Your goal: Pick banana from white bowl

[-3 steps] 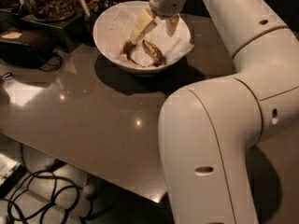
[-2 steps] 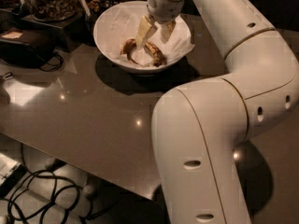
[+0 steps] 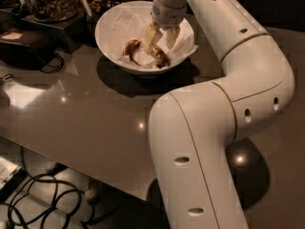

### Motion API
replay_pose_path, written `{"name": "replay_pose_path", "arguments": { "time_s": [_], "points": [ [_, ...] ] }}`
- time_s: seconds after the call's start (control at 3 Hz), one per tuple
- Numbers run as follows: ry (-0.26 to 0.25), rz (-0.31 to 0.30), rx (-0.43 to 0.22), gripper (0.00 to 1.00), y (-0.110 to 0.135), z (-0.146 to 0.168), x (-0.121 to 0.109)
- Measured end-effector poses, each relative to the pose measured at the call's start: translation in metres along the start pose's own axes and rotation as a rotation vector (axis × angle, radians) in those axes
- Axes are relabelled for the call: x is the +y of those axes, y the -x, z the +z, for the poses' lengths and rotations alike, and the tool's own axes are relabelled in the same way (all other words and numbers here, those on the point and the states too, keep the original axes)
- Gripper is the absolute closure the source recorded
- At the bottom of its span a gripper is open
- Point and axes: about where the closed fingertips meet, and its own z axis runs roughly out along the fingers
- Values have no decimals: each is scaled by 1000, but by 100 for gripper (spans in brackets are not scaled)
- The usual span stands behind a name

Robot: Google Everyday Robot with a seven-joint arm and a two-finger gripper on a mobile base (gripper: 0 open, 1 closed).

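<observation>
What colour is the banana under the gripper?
Brown with yellowish patches, in the camera view. The banana lies in the white bowl, just below the gripper, fingers open.

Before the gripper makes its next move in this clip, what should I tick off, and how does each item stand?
1. Gripper is down inside the white bowl: ok.
2. Fingers are apart with nothing held between them: ok.
3. Banana lies just under the fingertips: ok.
4. Banana is centred between the two fingers: cannot tell, since the wrist hides part of the gap.
5. Darker curled piece sits off to the side, away from the fingers: ok.
6. Paper lining the bowl will stay out of the grip: cannot tell.
</observation>
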Motion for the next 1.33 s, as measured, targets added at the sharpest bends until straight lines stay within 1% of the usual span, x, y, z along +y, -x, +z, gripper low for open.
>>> {"name": "replay_pose_path", "arguments": {
  "time_s": [0.33, 0.67, 1.33],
  "points": [
    [-17, 15, 12, 42, -2, 7, -10],
    [-23, 20, 28, 44, -2, 16, -13],
    [-11, -2, 71, 47, 1, 39, -4]
  ]
}}
